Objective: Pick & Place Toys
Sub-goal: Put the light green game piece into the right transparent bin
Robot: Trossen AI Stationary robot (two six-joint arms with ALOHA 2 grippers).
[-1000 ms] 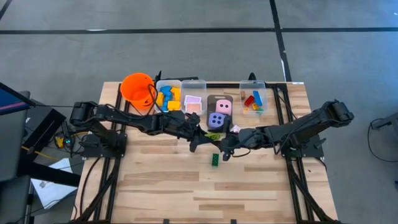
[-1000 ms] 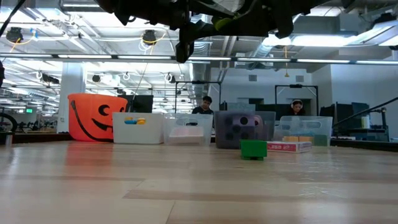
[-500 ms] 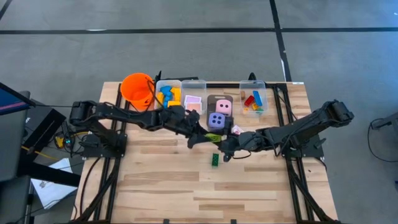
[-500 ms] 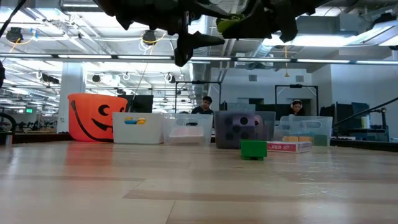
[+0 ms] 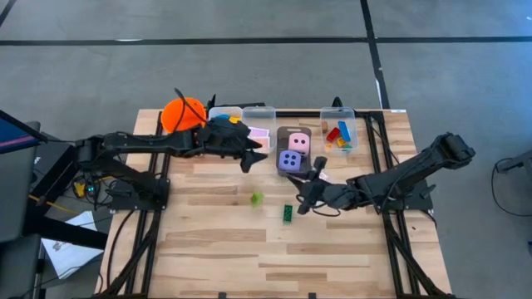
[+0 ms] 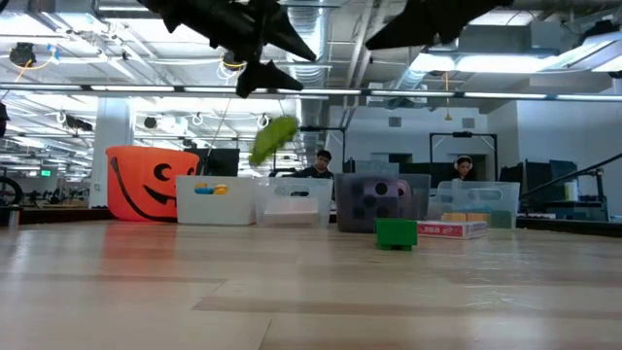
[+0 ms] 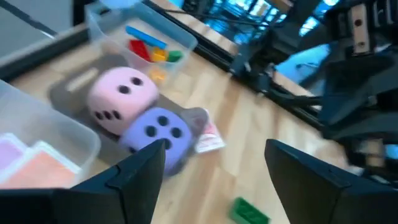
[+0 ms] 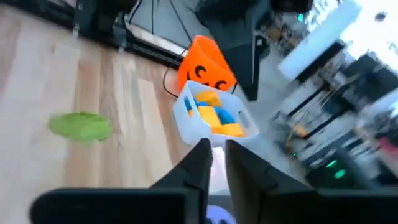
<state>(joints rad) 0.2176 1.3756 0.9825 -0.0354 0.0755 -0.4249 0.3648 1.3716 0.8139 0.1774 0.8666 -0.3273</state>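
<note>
Two loose toys lie outside the bins: a lime-green piece point(image 5: 257, 198) and a dark green block point(image 5: 287, 213). From above the lime piece shows over bare desk point(image 5: 208, 249) near the middle; the low view has it blurred and clear of the wood, so it is probably in the air rather than at rest. The block sits on the desk just beside it, toward the right arm. A small card point(image 7: 208, 138) lies on the wood by the dice bin.

Behind them, along the far edge, the sorted toys sit in their bins: blue and yellow blocks point(image 5: 223, 126), pink cards point(image 5: 259, 135), the pink die point(image 5: 299, 143) and purple die point(image 5: 289, 161) together, and red, blue and yellow blocks point(image 5: 338, 134). An orange bucket point(image 5: 183, 112) stands at the left end.

Left gripper point(image 5: 253, 156) hangs by the card bin, fingers wide and empty. Right gripper point(image 5: 304, 199) hangs near the block, fingers nearly together with nothing between them.

Most sorting looks done; the lime piece, the block and the stray card seem to be left.
</note>
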